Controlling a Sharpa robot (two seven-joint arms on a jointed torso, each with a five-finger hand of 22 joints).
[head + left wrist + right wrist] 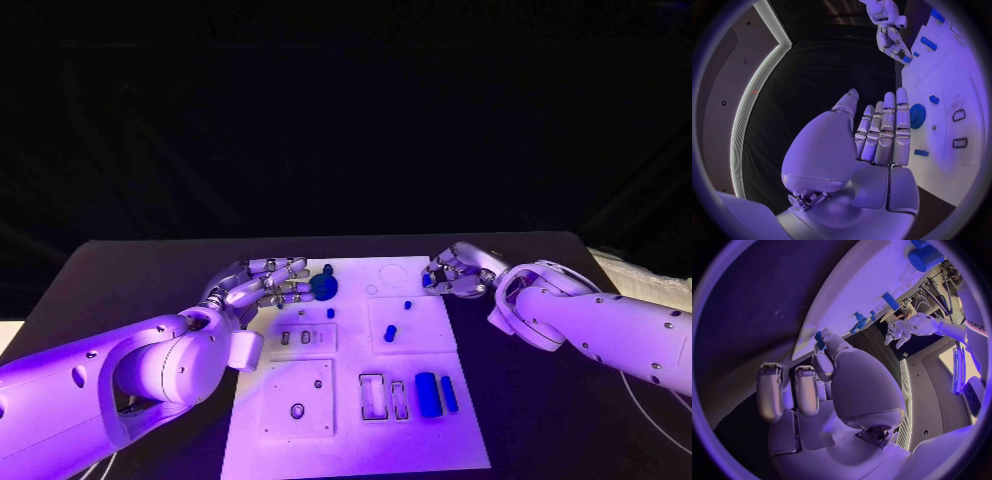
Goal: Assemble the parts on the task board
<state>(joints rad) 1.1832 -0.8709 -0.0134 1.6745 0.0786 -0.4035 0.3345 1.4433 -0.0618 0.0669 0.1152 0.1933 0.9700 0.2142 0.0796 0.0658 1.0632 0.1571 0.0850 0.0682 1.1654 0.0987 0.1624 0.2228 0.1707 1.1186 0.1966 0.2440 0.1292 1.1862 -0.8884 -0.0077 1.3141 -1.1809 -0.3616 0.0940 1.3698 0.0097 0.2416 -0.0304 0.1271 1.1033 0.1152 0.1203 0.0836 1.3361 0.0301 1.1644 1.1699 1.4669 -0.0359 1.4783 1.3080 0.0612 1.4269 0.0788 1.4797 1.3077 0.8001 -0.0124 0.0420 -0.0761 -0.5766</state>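
Blue gear (323,287) lies on the task board (361,420) beside the left hand (267,285), fingers spread; right hand (459,273) pinches a small blue part (820,338).

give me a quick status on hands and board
Left robot hand open, fingers apart beside the blue gear. Right robot hand pinching a small blue part at the board edge. Nothing in the way.
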